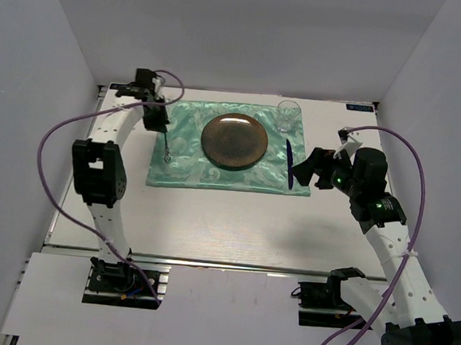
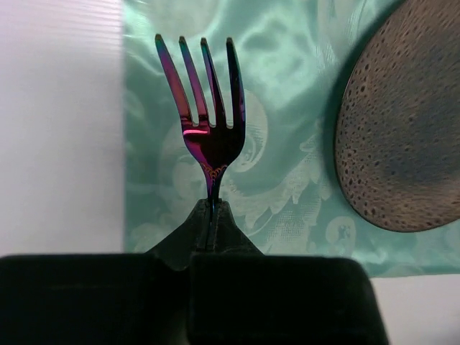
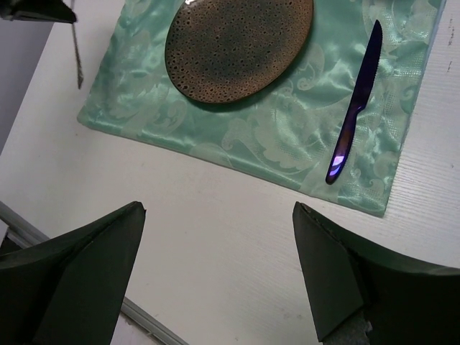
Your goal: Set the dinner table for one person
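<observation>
While right fingers (image 3: 79,262) gape empty, left fingers (image 2: 188,236) pinch the fork (image 2: 210,140).

Bright, even overhead light washes your white dinner table (image 1: 235,221), leaving only a soft shadow beside the right arm (image 1: 389,233). Glare streaks the green cloth (image 1: 184,170) and the knife (image 3: 357,100). In your left wrist view the fork (image 2: 208,136) is sharp, while the left gripper (image 2: 213,214) blurs into black.
</observation>
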You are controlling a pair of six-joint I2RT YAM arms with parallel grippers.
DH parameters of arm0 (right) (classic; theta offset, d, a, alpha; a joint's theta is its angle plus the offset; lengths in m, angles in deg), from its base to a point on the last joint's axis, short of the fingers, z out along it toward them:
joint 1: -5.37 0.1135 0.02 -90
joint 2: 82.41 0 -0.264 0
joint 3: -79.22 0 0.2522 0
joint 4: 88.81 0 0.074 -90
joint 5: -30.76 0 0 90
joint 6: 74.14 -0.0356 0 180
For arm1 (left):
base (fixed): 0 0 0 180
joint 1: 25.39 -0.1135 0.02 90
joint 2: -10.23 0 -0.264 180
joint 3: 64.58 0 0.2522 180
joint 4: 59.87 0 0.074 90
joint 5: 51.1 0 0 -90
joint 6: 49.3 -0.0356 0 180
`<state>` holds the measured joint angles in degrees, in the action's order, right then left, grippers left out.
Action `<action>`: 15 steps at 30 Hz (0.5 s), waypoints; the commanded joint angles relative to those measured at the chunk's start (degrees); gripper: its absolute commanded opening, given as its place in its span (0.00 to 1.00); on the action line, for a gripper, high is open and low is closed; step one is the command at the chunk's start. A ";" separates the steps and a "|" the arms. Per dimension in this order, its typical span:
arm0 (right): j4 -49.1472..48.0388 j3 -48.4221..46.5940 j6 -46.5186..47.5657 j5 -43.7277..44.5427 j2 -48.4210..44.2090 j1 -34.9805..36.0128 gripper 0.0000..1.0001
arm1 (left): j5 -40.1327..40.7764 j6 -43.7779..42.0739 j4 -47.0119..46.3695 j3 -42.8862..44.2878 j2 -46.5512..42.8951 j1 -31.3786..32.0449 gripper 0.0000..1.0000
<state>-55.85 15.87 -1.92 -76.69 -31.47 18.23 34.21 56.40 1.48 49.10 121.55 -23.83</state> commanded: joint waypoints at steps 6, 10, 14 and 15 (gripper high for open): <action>0.66 -2.01 2.57 0.14 -0.93 -0.03 0.89 | 7.32 -3.57 8.04 9.24 11.71 6.61 0.00; 1.28 -1.66 3.01 0.66 -1.37 -0.03 0.89 | 8.03 -3.75 8.22 9.94 14.35 8.72 0.00; 1.72 -1.57 3.10 0.84 -1.28 0.06 0.89 | 7.24 -3.92 6.73 8.89 14.71 9.25 0.00; 1.63 -1.57 3.10 0.84 -1.28 -0.03 0.89 | 6.98 -4.27 6.55 8.89 15.05 9.25 0.00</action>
<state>-54.12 15.85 0.00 -76.08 -31.85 18.23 40.62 53.37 8.93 56.05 138.76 -15.06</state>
